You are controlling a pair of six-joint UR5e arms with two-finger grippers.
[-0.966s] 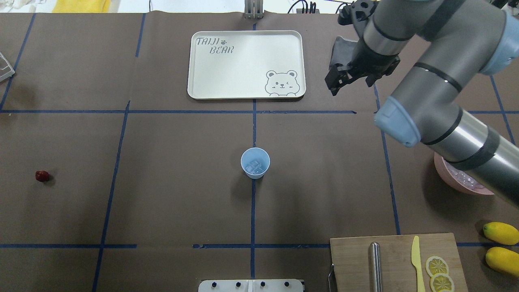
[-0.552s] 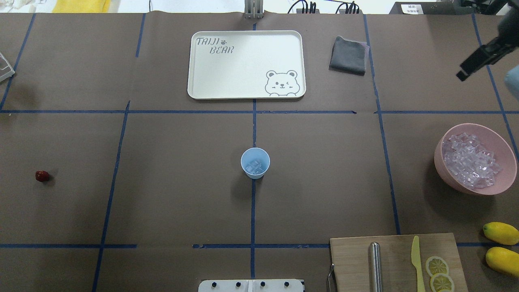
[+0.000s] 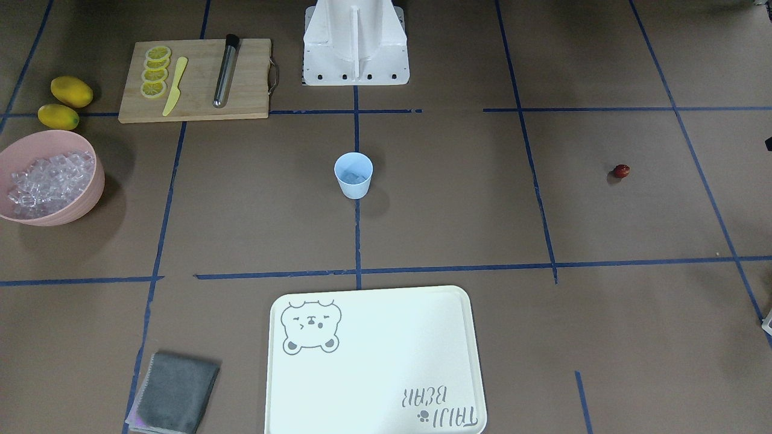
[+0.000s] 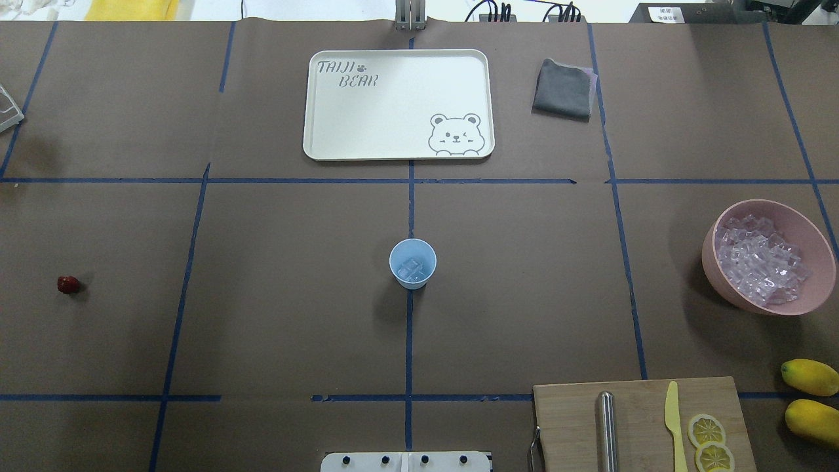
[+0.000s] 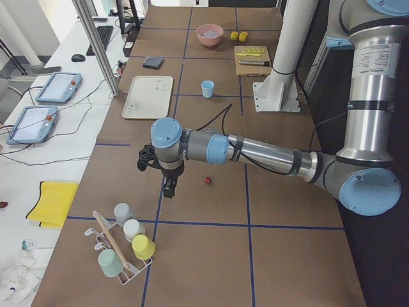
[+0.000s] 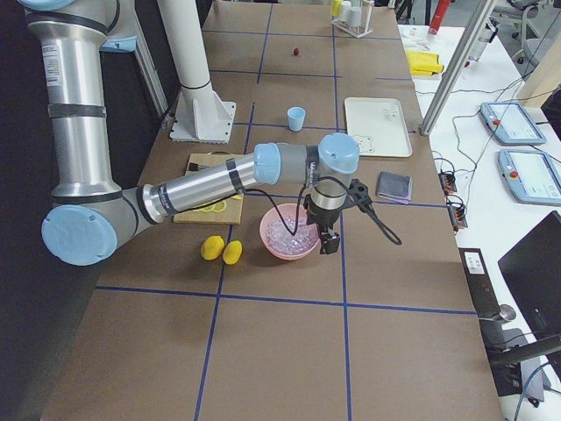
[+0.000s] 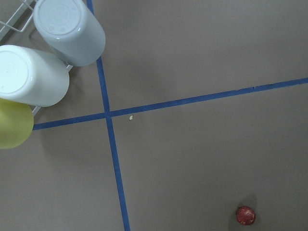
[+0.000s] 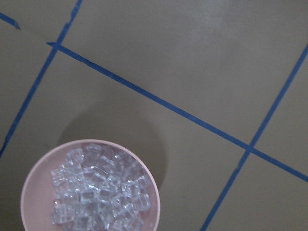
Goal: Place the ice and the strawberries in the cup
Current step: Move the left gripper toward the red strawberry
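- Upright at mid-table, on a blue tape line: cup [image 4: 412, 263], with a few cubes of ice [image 4: 411, 269] at its bottom.
- Far from the cup on the robot's left, alone on the brown cover: strawberry [image 4: 67, 284], outside the cup and touching nothing else.
- Well away from the cup on the robot's right: pink bowl [image 4: 710, 262], heaped with more ice.
- Hanging above the table near the strawberry, well apart from the cup: left gripper [image 5: 169, 189], pointing down. Seen only from the side, so cannot tell whether spread or pressed together.
- Hanging high above the table, out past the bowl toward the table's right end and far from the cup: right gripper [image 6: 329, 244], pointing down. Again seen only from the side, so cannot tell its state.
- Beyond the cup from the robot: white tray [image 4: 393, 111] with a bear drawing, and a folded grey cloth [image 4: 562, 88] beside it on the robot's right.
- Nearer the robot than the cup, on the right: board [image 4: 636, 426] bearing a metal rod [image 4: 607, 429], a yellow knife [image 4: 673, 419] and lemon slices [image 4: 706, 430], with two lemons [image 4: 809, 377] just beside it.
- Farther from the cup than the strawberry, at the table's left end: rack [image 5: 121, 252] of upturned cups.
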